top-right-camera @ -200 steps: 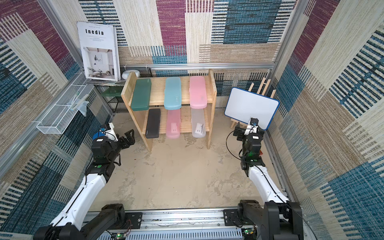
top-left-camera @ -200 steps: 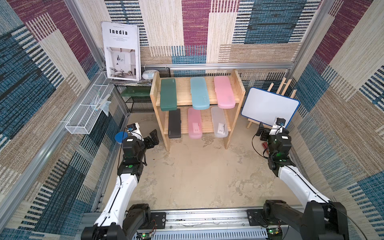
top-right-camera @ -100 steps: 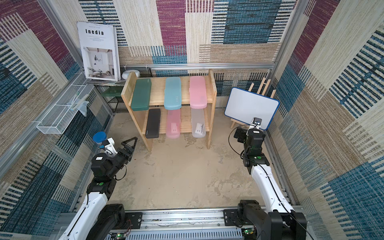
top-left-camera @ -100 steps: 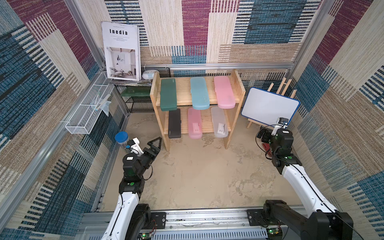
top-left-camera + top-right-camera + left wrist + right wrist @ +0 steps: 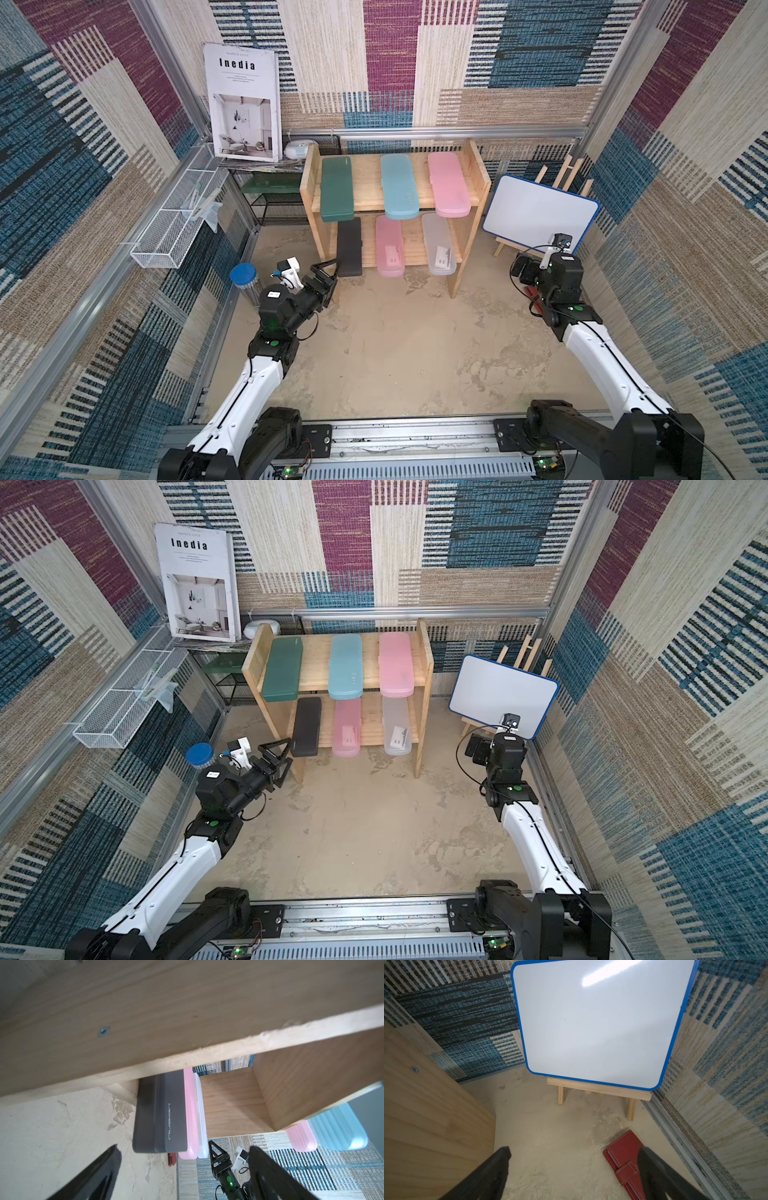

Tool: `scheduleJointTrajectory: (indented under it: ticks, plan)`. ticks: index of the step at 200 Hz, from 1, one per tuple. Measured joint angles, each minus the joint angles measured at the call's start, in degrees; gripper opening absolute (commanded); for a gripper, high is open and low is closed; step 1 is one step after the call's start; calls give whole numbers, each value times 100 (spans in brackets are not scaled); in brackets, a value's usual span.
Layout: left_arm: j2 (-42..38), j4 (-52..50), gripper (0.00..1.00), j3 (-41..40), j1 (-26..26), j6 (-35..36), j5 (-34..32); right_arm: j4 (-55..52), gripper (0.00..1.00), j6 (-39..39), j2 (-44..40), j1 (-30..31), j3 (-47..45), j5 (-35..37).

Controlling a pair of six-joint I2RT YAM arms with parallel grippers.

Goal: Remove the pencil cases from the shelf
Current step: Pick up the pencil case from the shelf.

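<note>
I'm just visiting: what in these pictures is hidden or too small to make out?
- Back ends of the black case, lower pink case and frosted clear case: in both top views, under the top board of the shelf.
- The red wallet: in the right wrist view, partly behind a finger of the right gripper and cut by the picture's edge.
- Fine print on the Inedia book: too small in both top views.

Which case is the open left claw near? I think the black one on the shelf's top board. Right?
Nearly. The black pencil case lies on the lower board of the shelf, not the top one, as both top views show. The open left gripper is near it.
</note>
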Motion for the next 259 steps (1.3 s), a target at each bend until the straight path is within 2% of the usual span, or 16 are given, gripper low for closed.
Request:
scheduleJointTrajectory:
  ticks: [35,87,146,177,211,259]
  plan:
    - [492,-13,94,254,-205,0,-33,-20,98,-2,4,-2,42,-4]
    - [1115,90,76,365,-269,-52,-63,-20,91,-22,15,-2,57,-2]
    - [1187,315,32,437,-293,-120,-118,-20,81,-87,9,-2,63,-39]
    - [887,160,21,402,-308,-22,-192,-17,78,-114,9,-2,63,-87]
    - [243,-398,19,203,-308,129,-358,-33,77,-125,-90,0,63,-179]
    - [-1255,-1117,16,-507,-444,831,-610,-275,91,-55,-673,210,48,-507]
